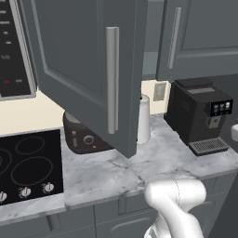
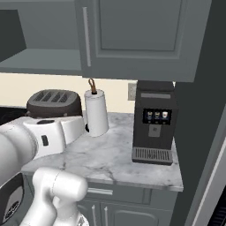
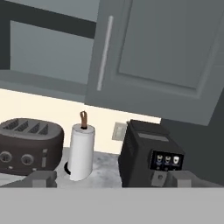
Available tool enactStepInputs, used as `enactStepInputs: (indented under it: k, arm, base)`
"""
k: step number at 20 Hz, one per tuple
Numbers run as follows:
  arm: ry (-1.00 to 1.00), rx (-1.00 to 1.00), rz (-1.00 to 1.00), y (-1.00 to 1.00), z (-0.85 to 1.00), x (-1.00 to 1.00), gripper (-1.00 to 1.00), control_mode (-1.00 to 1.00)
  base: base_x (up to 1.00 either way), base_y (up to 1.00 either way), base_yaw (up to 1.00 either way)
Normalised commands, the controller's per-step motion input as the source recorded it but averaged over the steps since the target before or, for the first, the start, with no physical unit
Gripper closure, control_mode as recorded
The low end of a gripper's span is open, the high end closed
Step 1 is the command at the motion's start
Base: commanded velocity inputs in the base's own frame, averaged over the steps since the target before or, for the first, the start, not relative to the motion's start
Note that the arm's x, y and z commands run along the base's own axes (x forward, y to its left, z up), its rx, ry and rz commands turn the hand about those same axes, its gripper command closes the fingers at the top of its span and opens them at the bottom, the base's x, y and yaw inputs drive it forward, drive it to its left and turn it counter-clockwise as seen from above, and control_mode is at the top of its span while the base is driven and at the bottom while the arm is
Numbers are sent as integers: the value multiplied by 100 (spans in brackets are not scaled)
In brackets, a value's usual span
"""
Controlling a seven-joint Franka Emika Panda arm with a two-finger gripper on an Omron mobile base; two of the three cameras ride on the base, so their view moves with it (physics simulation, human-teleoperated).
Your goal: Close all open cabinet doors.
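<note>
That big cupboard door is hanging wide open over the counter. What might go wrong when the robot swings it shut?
The open cabinet door hangs low over the toaster and beside the paper towel roll, so a clumsy push might knock them. The arm's elbow is well clear of the toaster now but could bump it. The gripper might slip off the smooth bar handle.

Our arm is glossy white, built of thick rounded links that read as smooth tubes and bulbous elbows. A dark grey joint band shows at one segment, with a small dark rectangular marking on the white shell. Our fingertips are small, dull grey blocks.
</note>
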Motion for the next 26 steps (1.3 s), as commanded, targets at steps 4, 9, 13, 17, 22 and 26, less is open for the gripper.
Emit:
enactStepInputs:
  k: [4,9,13,17,22,26]
  arm:
    - [-4,-9,3,61,0,-44,-100,-100]
    - [-1,-12,3,60,0,-37,-100,-100]
    - [0,-12,2,52,0,-39,-100,-100]
    - [-6,-13,4,43,-2,-71,-100,-100]
    - [-12,-16,9,53,-18,-90,-100,-100]
    - [-9,-16,7,72,-11,-48,-100,-100]
  base:
    - [0,0,0]
    - [0,0,0]
    - [0,0,0]
    - [0,0,0]
    - [0,0,0]
    - [0,0,0]
